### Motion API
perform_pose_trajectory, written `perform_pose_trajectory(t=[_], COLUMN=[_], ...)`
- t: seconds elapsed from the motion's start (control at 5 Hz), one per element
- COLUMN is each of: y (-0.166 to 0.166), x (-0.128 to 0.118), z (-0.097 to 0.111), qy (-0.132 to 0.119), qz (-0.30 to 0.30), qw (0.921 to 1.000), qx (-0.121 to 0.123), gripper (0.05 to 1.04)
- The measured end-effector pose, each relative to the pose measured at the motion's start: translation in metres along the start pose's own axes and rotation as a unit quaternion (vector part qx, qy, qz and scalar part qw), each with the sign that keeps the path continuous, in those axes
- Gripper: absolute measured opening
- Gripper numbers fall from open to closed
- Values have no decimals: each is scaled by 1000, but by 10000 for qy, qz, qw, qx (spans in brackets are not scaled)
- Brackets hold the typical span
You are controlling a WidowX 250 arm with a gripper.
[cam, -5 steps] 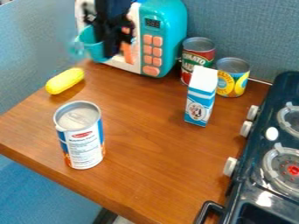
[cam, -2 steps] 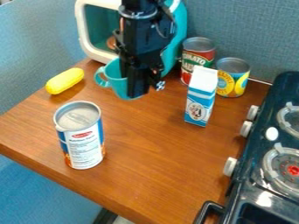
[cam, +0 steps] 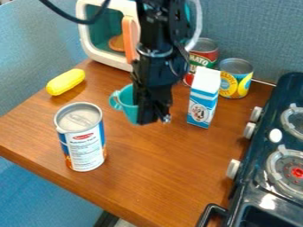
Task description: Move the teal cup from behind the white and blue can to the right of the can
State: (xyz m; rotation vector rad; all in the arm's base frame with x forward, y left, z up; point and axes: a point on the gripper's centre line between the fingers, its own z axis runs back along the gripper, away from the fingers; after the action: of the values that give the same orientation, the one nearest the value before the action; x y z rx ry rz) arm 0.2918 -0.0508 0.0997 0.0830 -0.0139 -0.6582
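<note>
while the can (cam: 84,148) stands near the left edge of the table (cam: 148,177), which runs right to the stove (cam: 254,190), the claw (cam: 153,120) grips the teal cup (cam: 126,99) beyond, hiding its right side; the arm (cam: 155,57) partly covers the far microwave (cam: 84,40).

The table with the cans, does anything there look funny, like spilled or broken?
Nothing looks spilled or broken. The tall can and milk carton stand upright, and the yellow corn toy lies on the table. Only the teal cup looks a little odd: the gripper holds it, and it seems tipped.
</note>
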Motion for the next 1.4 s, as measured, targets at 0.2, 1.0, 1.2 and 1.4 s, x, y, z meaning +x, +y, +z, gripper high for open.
perform_pose_trajectory(t=[0.2, 1.0, 1.2, 1.4], y=[-13, -31, -34, -40], x=[5, 24, 27, 23], z=[-19, -75, -75, -78], qy=[56, 287, 213, 265], qz=[-680, -1891, -1984, -2000], qw=[9976, 9815, 9799, 9793], qx=[70, 46, 39, -139], gripper=[119, 119, 156, 384])
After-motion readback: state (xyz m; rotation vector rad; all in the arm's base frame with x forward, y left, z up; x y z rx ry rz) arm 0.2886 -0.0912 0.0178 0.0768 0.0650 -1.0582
